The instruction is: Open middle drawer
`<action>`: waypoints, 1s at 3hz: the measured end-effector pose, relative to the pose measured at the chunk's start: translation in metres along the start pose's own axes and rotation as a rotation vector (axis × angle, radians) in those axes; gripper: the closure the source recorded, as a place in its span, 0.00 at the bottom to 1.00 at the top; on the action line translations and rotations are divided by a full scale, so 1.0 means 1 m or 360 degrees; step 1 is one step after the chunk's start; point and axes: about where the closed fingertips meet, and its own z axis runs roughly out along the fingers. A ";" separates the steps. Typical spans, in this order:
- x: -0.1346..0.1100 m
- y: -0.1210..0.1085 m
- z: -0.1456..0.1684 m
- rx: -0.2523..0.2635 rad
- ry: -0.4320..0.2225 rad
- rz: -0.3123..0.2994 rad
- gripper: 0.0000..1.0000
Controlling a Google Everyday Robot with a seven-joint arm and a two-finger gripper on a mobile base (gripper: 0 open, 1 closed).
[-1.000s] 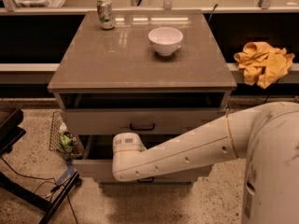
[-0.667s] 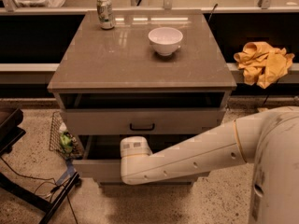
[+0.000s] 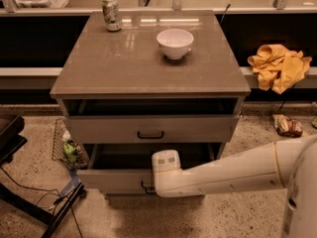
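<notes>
The middle drawer (image 3: 114,180) is the second grey-beige front of the cabinet and stands pulled out, with its dark inside showing behind the front. Its small black bar handle (image 3: 146,186) shows partly at the left edge of my arm's white wrist block (image 3: 166,163). My gripper (image 3: 151,185) is at that handle, hidden under the wrist. The top drawer (image 3: 198,129), with its own black handle (image 3: 150,134), sits above, and a dark gap shows over it. The lowest drawer is hidden.
A white bowl (image 3: 175,43) and a drink can (image 3: 111,14) stand on the cabinet top (image 3: 124,68). A yellow cloth (image 3: 279,66) lies on the ledge at right. A wire basket (image 3: 67,148) and a black stand with cables (image 3: 34,202) are on the floor at left.
My wrist has moved to the right along the middle drawer's front and a little lower. The drawer stands about as far out as before.
</notes>
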 end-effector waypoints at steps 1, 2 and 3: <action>0.005 -0.019 0.001 0.0069 -0.0016 -0.0019 1.00; 0.005 -0.020 0.001 0.0073 -0.0018 -0.0021 1.00; 0.003 -0.015 0.015 -0.0012 0.0001 -0.0033 1.00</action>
